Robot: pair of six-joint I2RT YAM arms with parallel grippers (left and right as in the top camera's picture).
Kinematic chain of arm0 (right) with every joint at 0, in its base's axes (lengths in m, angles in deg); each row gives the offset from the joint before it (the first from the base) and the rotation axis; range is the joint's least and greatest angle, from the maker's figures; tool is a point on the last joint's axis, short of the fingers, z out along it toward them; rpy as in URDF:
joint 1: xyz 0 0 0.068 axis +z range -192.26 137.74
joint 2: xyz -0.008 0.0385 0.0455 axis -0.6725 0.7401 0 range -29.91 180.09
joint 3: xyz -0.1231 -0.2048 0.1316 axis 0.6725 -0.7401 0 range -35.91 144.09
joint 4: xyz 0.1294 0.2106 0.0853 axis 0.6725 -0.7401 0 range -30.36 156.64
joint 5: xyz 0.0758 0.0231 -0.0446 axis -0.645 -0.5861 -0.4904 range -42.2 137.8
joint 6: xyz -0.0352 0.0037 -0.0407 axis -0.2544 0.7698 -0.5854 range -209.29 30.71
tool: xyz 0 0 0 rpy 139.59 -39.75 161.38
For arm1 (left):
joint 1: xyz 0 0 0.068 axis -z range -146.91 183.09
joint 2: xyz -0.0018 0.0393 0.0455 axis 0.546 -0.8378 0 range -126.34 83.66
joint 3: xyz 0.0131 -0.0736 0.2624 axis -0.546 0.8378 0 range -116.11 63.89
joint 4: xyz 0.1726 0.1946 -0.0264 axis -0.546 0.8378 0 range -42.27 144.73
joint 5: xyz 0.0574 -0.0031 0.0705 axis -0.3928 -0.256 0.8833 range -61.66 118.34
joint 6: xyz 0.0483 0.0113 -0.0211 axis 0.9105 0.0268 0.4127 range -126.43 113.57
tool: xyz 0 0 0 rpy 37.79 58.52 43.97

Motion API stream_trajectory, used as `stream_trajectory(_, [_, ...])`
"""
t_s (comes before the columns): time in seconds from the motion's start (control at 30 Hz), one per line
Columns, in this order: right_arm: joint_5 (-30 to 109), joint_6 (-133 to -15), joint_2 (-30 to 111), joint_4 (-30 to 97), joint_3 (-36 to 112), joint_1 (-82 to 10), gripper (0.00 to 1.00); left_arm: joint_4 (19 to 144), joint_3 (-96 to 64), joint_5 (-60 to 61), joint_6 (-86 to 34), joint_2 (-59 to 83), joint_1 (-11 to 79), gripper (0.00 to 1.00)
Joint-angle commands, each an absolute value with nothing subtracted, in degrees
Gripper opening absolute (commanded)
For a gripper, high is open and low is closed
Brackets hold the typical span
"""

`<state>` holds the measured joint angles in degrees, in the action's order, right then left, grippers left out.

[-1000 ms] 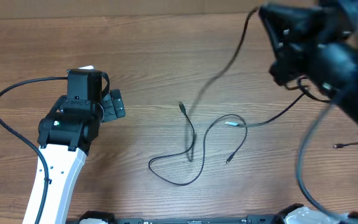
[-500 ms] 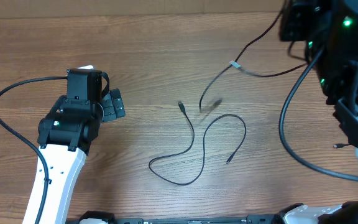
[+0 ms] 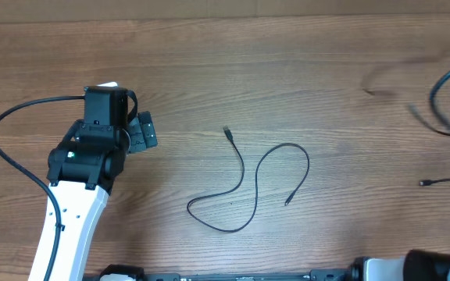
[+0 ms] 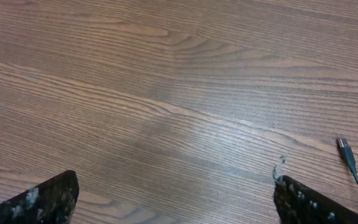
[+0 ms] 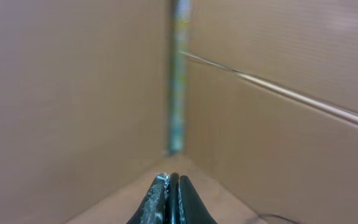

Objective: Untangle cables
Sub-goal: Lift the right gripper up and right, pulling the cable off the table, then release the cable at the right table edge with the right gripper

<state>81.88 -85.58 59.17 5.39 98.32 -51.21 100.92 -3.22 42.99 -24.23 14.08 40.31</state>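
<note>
Wood-grain counter fills the overhead view, and plain brown board walls meeting at a corner fill the right wrist view; the left gripper hangs well above bare wood with its fingers spread wide and nothing between them; just beyond its right-hand finger lies one silvery plug of the middle cable, near but not touching.

The right gripper is out of the overhead view, raised and aimed at the wall corner; its fingers are pressed together, and I cannot tell whether a thin cord is pinched between them.

Outward from there, the middle cable lies flat near the counter's centre in one open S-shaped run; its far plug rests below the upper bend; it seems to cross neither itself nor anything else.

Well apart, at the right edge, a second cable shows a small plug and a short length running out of view; above it a blurred dark loop could be cord or arm wiring, I cannot say which.

By my judgement the separating is largely done, since the two cables lie well apart with no overlap visible; what is left looks like settling the second cable fully onto the counter and confirming that its hidden length is free of knots.
</note>
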Motion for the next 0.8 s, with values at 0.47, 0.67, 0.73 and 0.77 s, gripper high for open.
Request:
stream_trajectory(0.47, [59.26,-72.54,78.56,-1.08,99.04,-77.09,0.04,100.92,-3.77,43.93,-23.55,14.67,40.14,1.00])
stream_trajectory(0.67, [57.95,-72.56,84.66,-1.02,99.04,-78.40,0.04,100.92,-3.77,43.93,-23.55,14.67,40.14,1.00])
stream_trajectory(0.73, [57.97,-72.54,86.54,-1.26,99.04,-78.38,0.04,100.92,-3.77,43.93,-23.55,14.67,40.14,1.00])
stream_trajectory(0.77, [57.95,-72.54,87.65,-1.54,99.04,-78.38,0.04,100.92,-3.77,43.93,-23.55,14.67,40.14,1.00])
